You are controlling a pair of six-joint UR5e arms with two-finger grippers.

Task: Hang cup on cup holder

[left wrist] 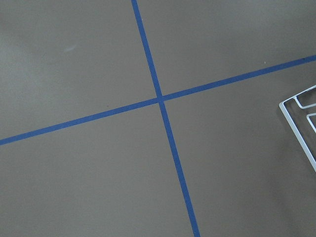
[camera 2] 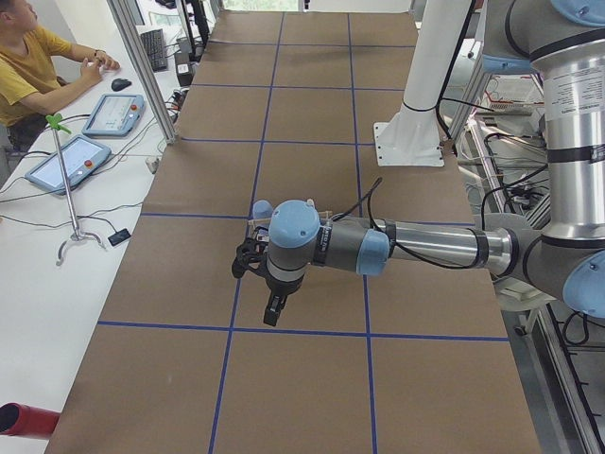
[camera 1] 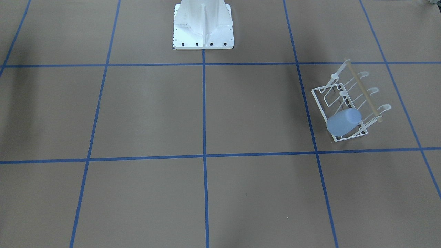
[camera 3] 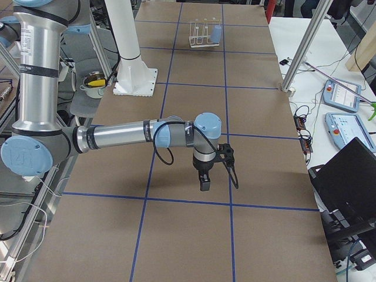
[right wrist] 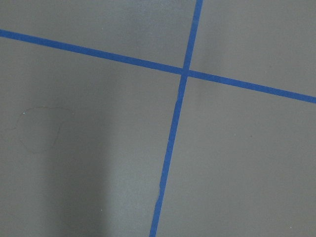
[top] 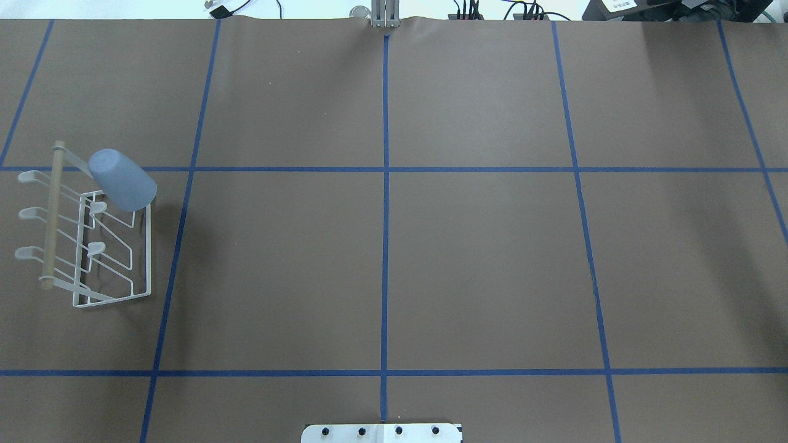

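The cup hangs tilted on the rack's end prong. I cannot tell whether my left fingers or right fingers are parted. Best to steer both clear, not jostling it.

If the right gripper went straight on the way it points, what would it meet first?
The right gripper points down; it would likely meet the table, near a blue tape crossing.

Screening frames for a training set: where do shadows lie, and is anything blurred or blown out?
Overhead exterior: soft shadow on the table beside the cup holder, cup sharp, strip beyond the far edge blown out. Right wrist-mounted: broad soft shadow band, tape lines crisp. Left wrist-mounted: even light, no glare.
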